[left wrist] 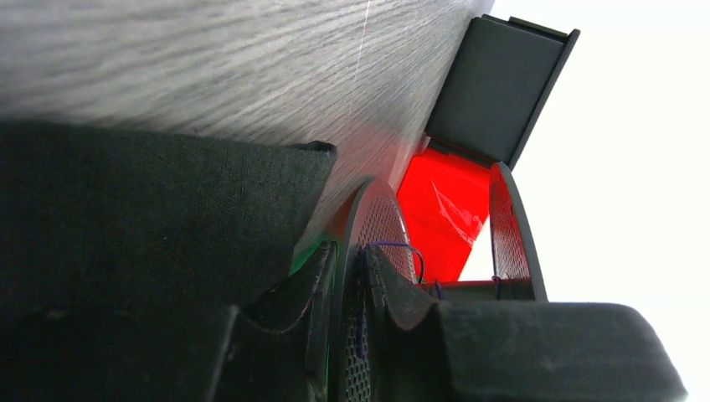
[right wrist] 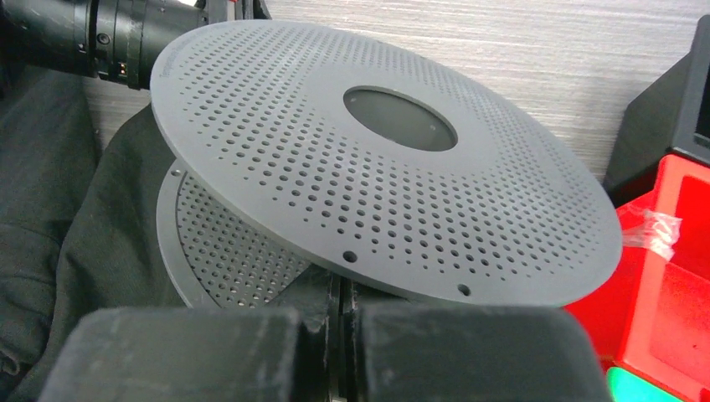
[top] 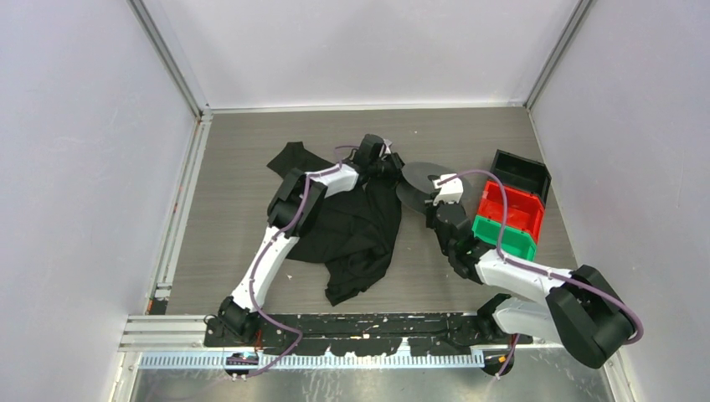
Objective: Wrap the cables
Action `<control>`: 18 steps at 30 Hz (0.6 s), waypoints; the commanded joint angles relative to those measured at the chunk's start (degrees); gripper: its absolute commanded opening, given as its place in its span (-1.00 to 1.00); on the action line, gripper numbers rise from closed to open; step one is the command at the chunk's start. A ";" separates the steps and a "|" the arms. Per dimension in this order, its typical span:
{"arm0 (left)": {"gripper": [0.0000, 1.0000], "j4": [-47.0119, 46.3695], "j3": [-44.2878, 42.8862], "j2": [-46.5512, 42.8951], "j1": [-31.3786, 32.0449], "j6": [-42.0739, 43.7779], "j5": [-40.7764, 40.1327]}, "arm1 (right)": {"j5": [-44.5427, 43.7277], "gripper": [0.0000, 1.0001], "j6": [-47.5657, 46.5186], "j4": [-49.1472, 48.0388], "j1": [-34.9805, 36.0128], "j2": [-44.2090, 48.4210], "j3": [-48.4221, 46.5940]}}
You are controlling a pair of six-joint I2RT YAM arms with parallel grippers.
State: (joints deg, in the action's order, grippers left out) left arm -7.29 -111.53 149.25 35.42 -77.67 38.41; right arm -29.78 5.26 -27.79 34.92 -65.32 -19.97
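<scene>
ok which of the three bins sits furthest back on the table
The black bin, behind the red bin; the green bin sits in front of both.

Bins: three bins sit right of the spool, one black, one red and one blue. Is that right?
Not quite: the third bin is green, not blue, as the top view shows. The black bin and red bin do sit right of the spool.

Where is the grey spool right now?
In the top view the grey spool is mid-table, held between the left claw and right claw, with the black cloth on its left and the red bin on its right.
</scene>
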 commanded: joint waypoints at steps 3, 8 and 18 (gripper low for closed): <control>-0.57 2.74 -1.16 -5.11 0.01 3.39 -1.15 | -0.44 -0.96 5.47 -5.72 0.43 -2.33 -0.98; -0.50 4.50 0.04 -6.89 -0.23 5.36 -1.73 | -1.98 -0.96 5.92 -6.03 0.42 -1.93 -0.45; -0.46 5.82 1.98 -9.54 -0.63 7.67 -1.57 | -4.55 -0.95 10.12 -10.04 0.43 -5.31 0.21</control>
State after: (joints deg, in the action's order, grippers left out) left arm -1.43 -110.72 145.69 34.89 -71.90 35.75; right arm -31.70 11.64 -31.73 35.05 -68.95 -19.97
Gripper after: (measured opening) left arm 0.265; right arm 0.028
